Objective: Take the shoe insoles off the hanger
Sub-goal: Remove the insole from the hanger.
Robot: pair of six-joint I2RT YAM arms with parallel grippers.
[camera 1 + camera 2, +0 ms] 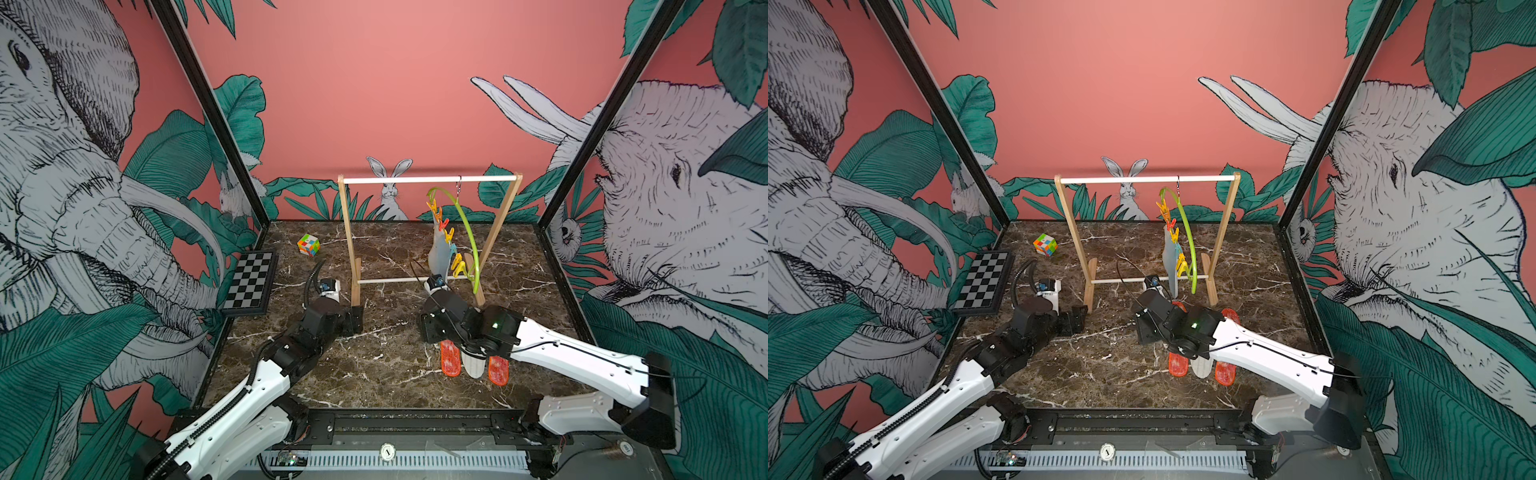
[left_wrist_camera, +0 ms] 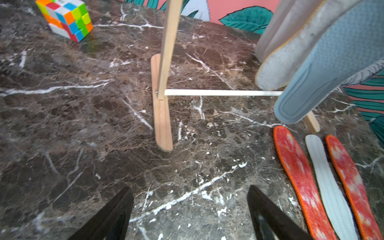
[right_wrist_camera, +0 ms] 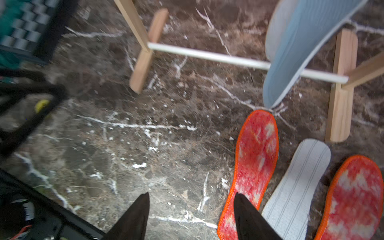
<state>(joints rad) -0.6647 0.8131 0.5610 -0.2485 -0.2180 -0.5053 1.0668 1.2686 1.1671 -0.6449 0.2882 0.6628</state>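
- The right tool (image 3: 192, 195) has its jaws parted with nothing between them. In the wrist view one fingertip overlaps the edge of a red insole (image 3: 255, 158); whether they touch is unclear.
- The left tool (image 2: 189, 190) is likewise spread wide and empty, above bare surface (image 2: 83, 124).
- In both top views, at lower centre-right, that red insole, a white insole (image 1: 473, 365) and a second red insole (image 1: 498, 370) lie side by side on the surface, partly under the right arm.
- Higher in the frame, a blue-grey insole (image 1: 438, 257) hangs clipped to the green hanger (image 1: 469, 237), with a grey insole (image 2: 291, 62) behind it.
- The hanger hangs from the wooden rack (image 1: 348, 232).
- A colour cube (image 1: 308, 244) and a chessboard (image 1: 251, 284) sit at centre left.
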